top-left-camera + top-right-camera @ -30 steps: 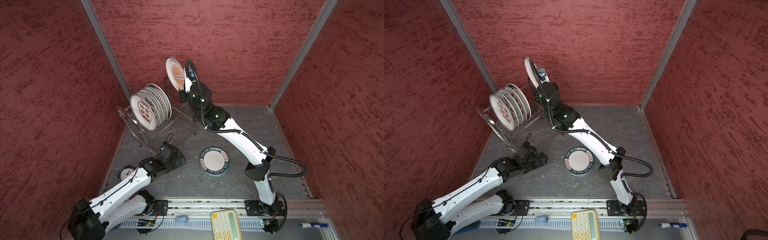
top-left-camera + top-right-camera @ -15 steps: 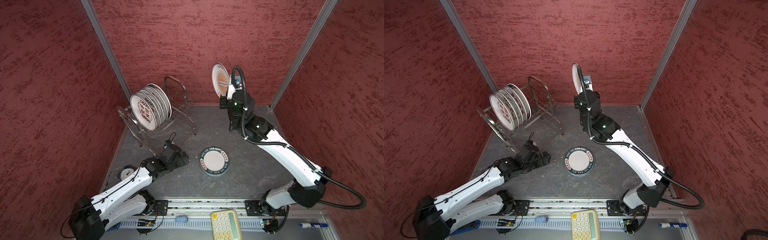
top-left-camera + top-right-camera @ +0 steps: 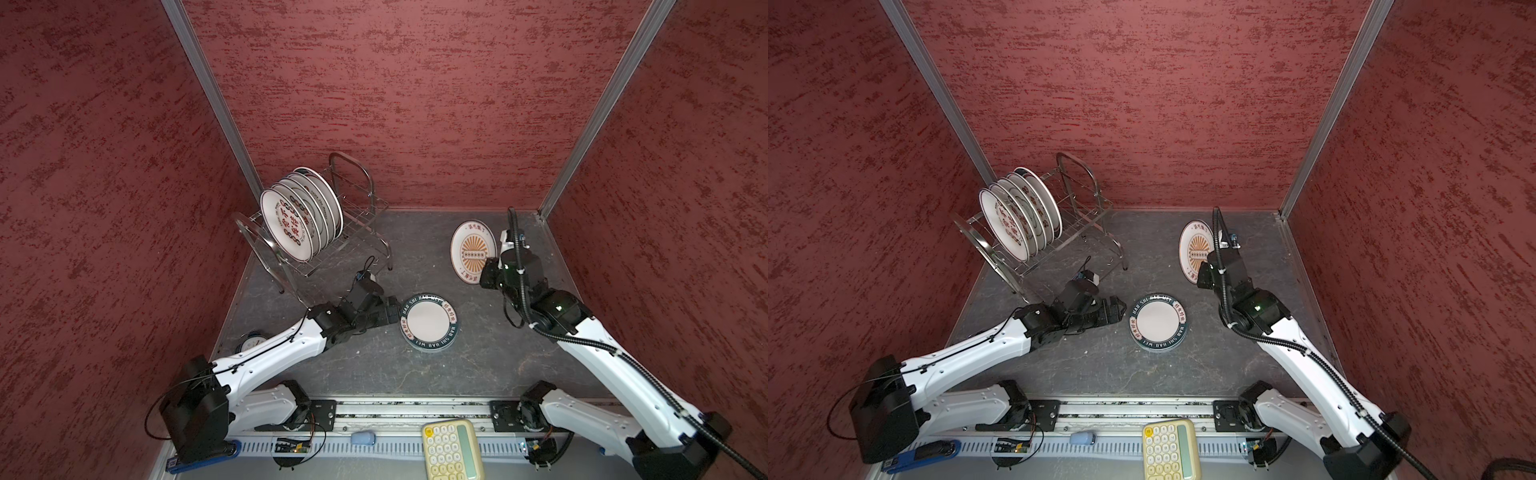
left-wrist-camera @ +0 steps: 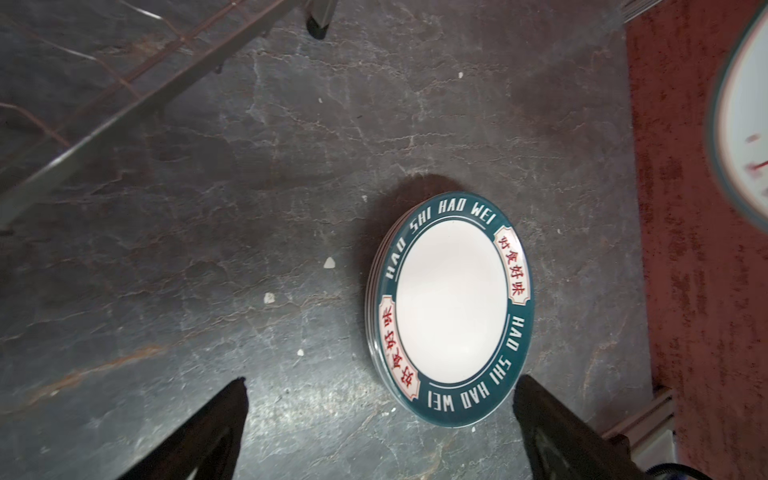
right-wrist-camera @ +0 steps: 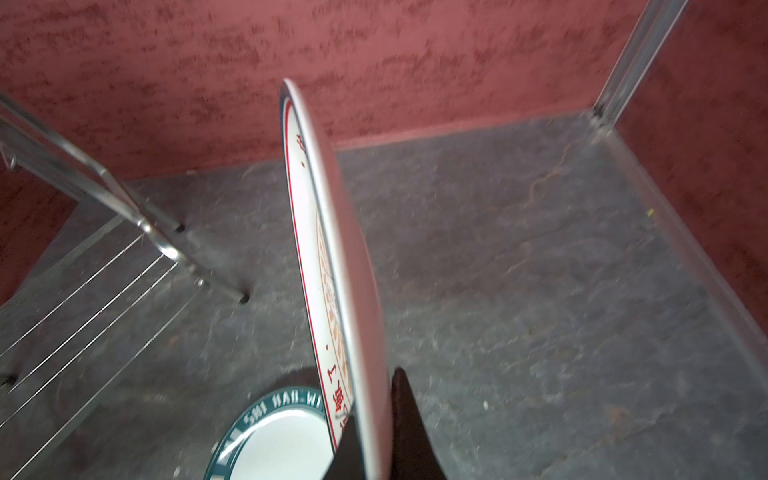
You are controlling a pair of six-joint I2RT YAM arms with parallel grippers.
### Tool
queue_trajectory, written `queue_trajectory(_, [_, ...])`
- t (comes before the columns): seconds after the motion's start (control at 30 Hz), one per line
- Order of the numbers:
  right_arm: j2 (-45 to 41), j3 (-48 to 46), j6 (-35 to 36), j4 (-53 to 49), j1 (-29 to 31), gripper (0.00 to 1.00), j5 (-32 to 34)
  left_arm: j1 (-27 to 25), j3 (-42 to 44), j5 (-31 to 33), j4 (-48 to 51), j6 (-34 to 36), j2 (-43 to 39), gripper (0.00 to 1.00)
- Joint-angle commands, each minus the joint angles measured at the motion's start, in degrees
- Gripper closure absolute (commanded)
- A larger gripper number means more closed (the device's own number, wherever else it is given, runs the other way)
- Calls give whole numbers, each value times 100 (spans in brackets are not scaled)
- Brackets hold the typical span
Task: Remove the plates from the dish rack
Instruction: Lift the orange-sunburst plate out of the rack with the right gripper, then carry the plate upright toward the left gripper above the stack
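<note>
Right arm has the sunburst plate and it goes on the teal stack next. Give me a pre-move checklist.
1. Grip: right pincer is shut on the rim of the sunburst plate: ok.
2. Plate attitude: it stands on edge, not flat enough for stacking: not ok.
3. Landing spot: the top of the teal-rimmed stack is bare: ok.
4. Left pincer is open, right at the stack's edge; whether it touches: cannot tell.
5. The held plate is apart from the dish rack: ok.
6. The racked plates stand upright in their slots: ok.
</note>
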State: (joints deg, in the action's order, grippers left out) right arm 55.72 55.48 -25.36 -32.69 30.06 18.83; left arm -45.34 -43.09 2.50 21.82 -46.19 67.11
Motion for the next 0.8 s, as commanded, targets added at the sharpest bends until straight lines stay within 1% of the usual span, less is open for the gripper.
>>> queue_trajectory(0.0, [-435,-394,-737,270,-130,100,-1333,5,140,-388,-892,-7,12,0])
queue_trajectory(0.2, [-849,-1194,-1307,921,-329,100,-2697,34,246,-689,-1458,-31,70,0])
queue_trajectory(0.27, [-837,-1360,-1463,1201,-377,100,-3185,81,301,-806,-1638,-26,90,0])
queue_trajectory(0.4, [-632,-1675,-1740,1865,-428,100,-3945,216,391,-1120,-1992,-74,174,2])
queue_trajectory(0.47, [-456,-1814,-1908,2293,-436,100,-4333,283,448,-1276,-2196,-109,212,6])
queue_trajectory(0.53, [-285,-1917,-2061,2628,-432,100,-4566,331,451,-1378,-2275,-118,271,10])
queue_trajectory(0.7, [69,-2131,-2418,3485,-440,100,-5180,400,498,-1534,-2503,-124,386,15])
queue_trajectory(0.77, [203,-2187,-2522,3748,-440,100,-5361,461,570,-1700,-2707,-164,399,23])
